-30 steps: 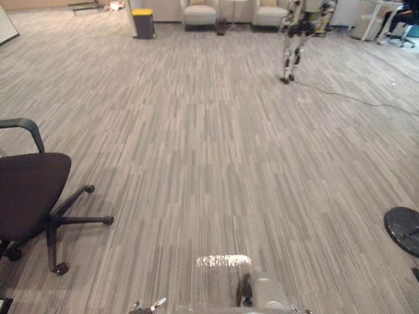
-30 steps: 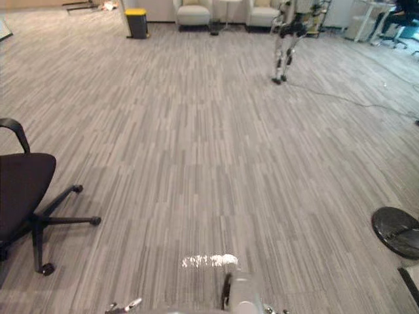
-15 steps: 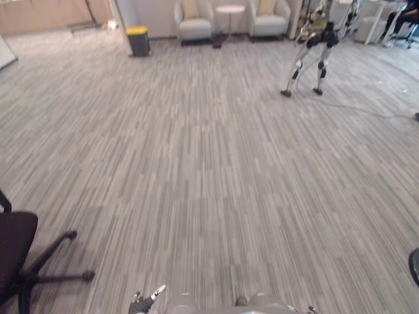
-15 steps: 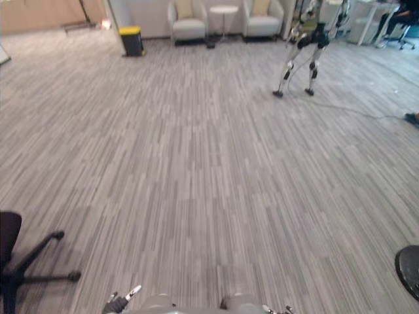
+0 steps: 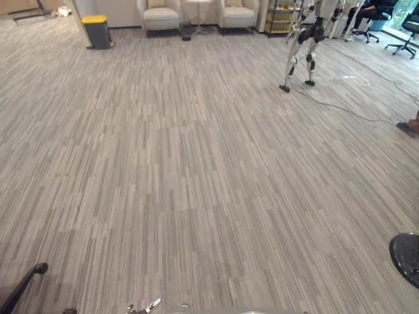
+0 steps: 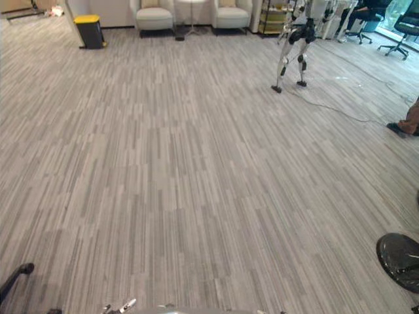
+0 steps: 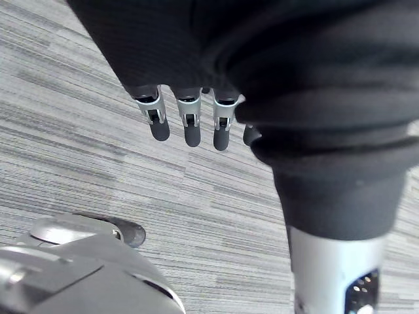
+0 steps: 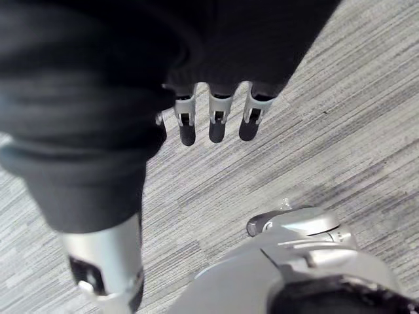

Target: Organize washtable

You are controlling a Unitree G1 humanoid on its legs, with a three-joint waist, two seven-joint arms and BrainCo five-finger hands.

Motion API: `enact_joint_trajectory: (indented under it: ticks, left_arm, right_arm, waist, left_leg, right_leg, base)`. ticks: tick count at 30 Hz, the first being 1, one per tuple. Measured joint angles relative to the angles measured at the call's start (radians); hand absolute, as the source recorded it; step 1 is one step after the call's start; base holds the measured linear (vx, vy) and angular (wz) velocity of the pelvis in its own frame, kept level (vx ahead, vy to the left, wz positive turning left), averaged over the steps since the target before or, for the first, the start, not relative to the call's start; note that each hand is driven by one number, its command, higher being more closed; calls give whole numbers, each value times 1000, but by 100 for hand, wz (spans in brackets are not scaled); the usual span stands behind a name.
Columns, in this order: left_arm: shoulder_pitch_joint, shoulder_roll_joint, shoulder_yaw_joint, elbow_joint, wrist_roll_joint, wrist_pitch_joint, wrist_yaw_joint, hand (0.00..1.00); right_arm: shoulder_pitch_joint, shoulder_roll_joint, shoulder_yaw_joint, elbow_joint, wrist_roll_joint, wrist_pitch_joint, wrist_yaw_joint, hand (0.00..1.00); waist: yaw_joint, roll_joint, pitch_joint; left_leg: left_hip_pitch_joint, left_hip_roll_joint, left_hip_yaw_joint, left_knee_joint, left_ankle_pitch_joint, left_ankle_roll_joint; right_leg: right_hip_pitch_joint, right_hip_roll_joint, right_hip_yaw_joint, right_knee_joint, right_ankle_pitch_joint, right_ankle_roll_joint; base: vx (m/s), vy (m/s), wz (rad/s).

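Grey striped carpet [image 5: 196, 163] spreads out ahead across an open office floor. At the far wall stands a dark bin [image 5: 98, 31] with a yellow lid, and to its right two pale armchairs [image 5: 161, 14] with a small side table [image 5: 198, 8] between them. Further right a second robot [image 5: 302, 46] stands on thin silver and black legs, its upper part cut off by the picture edge. A thin cable [image 5: 353, 108] trails over the carpet near its feet. A black chair leg [image 5: 23, 288] with a round end pokes in at the near left corner, and a black round disc [image 5: 407, 256] lies at the near right edge. A person's shoe [image 6: 400, 127] shows at the right side. The left hand [image 7: 192, 127] hangs over bare carpet with fingers straight and relaxed, holding nothing. The right hand [image 8: 217, 124] hangs likewise over the carpet, fingers loose and released, nothing in them
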State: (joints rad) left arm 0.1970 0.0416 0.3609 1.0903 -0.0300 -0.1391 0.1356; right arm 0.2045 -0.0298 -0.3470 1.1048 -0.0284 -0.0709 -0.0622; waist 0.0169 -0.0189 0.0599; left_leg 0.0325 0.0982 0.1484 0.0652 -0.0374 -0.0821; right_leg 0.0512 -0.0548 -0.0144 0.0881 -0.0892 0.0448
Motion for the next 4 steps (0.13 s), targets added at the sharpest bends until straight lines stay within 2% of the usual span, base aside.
enact_joint_trajectory:
  ticks: [4]
  left_arm:
    - [0,6,-58,8,-31,-4,-1,0]
  right_arm:
    - [-1,-16,5,16,10,-1,1,0]
  waist:
    - [-1,7,-9]
  left_leg:
    - [26,-3,-10,-73,42,5]
  right_leg:
    - [-4,7,-7,-2,0,0]
  base:
    - [-17,-2,4]
